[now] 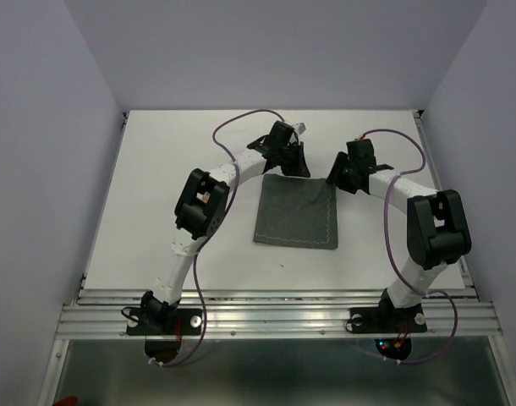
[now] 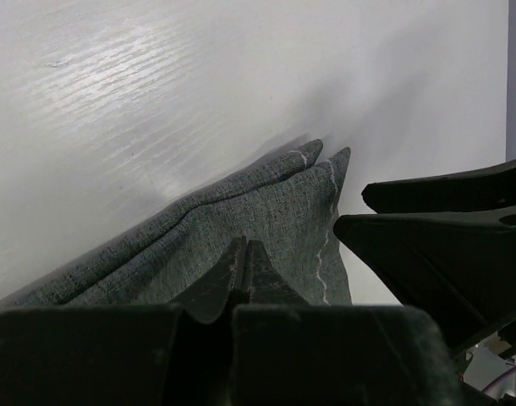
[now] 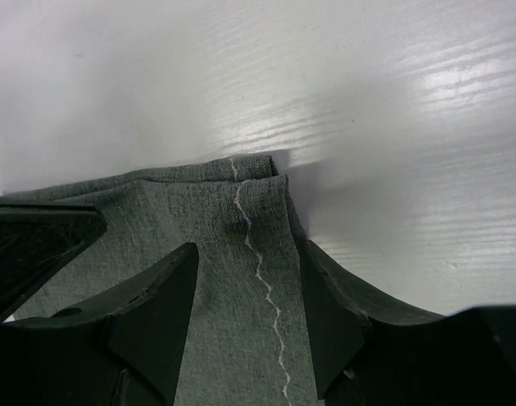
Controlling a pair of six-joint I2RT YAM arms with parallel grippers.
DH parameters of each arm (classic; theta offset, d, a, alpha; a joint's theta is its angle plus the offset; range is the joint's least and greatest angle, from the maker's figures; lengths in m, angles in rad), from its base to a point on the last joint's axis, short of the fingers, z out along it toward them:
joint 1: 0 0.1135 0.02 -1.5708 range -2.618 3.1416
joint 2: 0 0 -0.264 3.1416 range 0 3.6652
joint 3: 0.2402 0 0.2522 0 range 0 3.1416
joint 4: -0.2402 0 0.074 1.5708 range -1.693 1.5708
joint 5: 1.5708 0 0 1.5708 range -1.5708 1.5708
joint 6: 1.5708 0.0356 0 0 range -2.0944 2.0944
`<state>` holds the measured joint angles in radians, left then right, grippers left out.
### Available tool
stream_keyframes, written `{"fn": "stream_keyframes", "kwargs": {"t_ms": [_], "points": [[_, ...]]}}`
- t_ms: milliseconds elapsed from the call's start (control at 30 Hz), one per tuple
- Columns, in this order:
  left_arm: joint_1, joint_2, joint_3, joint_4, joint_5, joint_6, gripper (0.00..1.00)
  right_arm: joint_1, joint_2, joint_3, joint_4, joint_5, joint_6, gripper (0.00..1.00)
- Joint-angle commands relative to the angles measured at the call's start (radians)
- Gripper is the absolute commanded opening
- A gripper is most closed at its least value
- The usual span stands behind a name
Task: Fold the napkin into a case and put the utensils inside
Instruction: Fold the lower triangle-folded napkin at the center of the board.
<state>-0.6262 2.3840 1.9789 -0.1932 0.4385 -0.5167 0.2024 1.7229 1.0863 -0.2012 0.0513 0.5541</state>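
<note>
The napkin (image 1: 296, 211), dark grey with a pale zigzag hem line, lies folded into a rectangle mid-table. My left gripper (image 1: 289, 161) is at the middle of its far edge. In the left wrist view its jaws are shut, with the tips (image 2: 244, 247) down on the napkin (image 2: 266, 203). I cannot see whether any cloth is pinched between them. My right gripper (image 1: 343, 178) is at the far right corner. It stands open (image 3: 249, 249), its fingers straddling the napkin's hemmed edge (image 3: 224, 254) without gripping it. The utensils and the case are out of view.
White tabletop (image 1: 173, 211) lies on all sides of the cloth, with pale walls around it. The two grippers are close together at the napkin's far edge. The right fingers (image 2: 444, 237) show in the left wrist view, and the left gripper (image 3: 30, 237) shows in the right wrist view.
</note>
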Motion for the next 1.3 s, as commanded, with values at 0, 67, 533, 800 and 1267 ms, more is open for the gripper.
{"fn": "stream_keyframes", "kwargs": {"t_ms": [0, 67, 533, 800, 1267], "points": [[-0.003, 0.023, 0.086, -0.018, 0.014, 0.029, 0.0, -0.009, 0.046, 0.07, 0.008, -0.014, 0.003, 0.56], [-0.004, 0.043, 0.104, -0.029, 0.008, 0.034, 0.0, -0.009, 0.067, 0.09, 0.008, -0.019, 0.0, 0.56], [-0.004, 0.116, 0.123, -0.064, -0.046, 0.055, 0.0, -0.018, 0.156, 0.1, 0.011, -0.025, 0.003, 0.52], [-0.004, 0.116, 0.121, -0.066, -0.05, 0.053, 0.0, -0.018, 0.165, 0.09, 0.049, -0.096, 0.003, 0.5], [-0.003, 0.124, 0.106, -0.071, -0.05, 0.058, 0.0, -0.018, 0.152, 0.066, 0.126, -0.157, 0.018, 0.51]]}}
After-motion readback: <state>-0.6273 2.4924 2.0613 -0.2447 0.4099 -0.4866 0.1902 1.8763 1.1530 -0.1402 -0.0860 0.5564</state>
